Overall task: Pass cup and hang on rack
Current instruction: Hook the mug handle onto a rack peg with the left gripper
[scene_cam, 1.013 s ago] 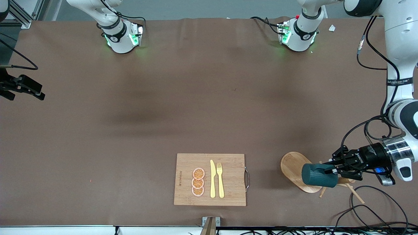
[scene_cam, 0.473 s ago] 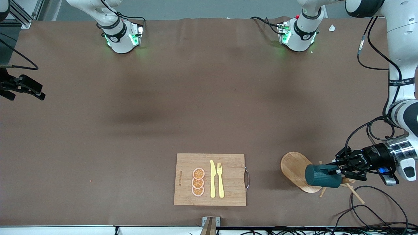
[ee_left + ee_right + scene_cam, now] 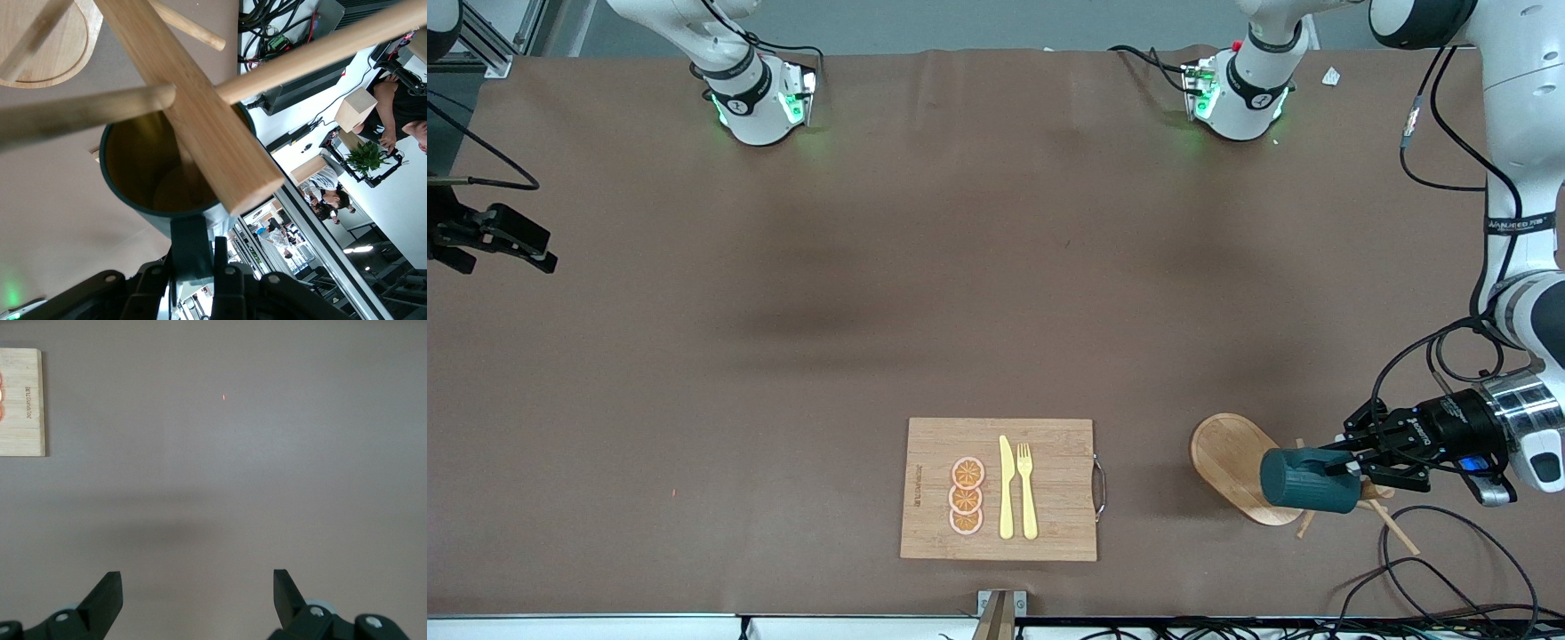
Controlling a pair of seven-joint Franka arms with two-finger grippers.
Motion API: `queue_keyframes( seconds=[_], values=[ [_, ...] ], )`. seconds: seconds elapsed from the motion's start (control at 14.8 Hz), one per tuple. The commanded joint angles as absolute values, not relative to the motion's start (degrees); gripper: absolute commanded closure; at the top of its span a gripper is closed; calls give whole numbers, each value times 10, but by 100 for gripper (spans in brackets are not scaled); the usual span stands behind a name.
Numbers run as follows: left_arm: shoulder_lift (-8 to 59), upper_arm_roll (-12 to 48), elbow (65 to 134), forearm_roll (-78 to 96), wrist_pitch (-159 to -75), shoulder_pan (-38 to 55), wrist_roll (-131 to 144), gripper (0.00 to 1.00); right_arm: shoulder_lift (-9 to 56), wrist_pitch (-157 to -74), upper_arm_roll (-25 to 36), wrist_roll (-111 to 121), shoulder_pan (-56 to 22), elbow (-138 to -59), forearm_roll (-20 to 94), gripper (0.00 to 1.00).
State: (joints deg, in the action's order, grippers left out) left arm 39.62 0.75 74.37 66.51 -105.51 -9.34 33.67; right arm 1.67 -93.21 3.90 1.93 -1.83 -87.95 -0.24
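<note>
Over the table [image 3: 960, 293], the cup [image 3: 1303, 481] edged toward the rack [image 3: 1232, 458].

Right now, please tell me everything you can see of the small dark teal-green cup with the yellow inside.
The dark teal-green cylindrical cup lies on its side in the air, over the light wooden rack near the left arm's end of the table. Its outside looks ribbed and matte; its inside is mustard yellow. The left gripper is shut on its small handle. The rack's post and pegs cross its open mouth; contact cannot be told.

cup [image 3: 143, 163] in left pincer [image 3: 200, 267], at rack [image 3: 193, 113]
</note>
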Motion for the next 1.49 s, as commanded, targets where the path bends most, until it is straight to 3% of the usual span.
queue_keyframes(
  seconds=[0.0, 0.47, 0.61, 0.68, 0.81, 1.01, 1.42],
  values=[
    [398, 11, 743, 679, -1043, -102, 323, 99, 11, -929, 40, 7, -24, -883, -12, 0],
    [403, 11, 744, 679, -1043, -105, 309, 95, 11, -930, 39, 4, -26, -883, -23, 0],
    [403, 11, 744, 679, -1043, -105, 309, 89, 11, -930, 39, 4, -26, -883, -23, 0],
    [403, 11, 744, 679, -1043, -105, 309, 83, 11, -930, 39, 4, -27, -883, -23, 0],
    [405, 11, 743, 679, -1043, -105, 309, 58, 11, -932, 39, 4, -26, -883, -23, 0],
    [403, 11, 743, 679, -1043, -105, 309, 0, 11, -932, 39, 4, -26, -883, -23, 0],
    [384, 10, 739, 672, -1042, -98, 316, 0, 11, -932, 39, 4, -27, -883, -23, 0]
  ],
)
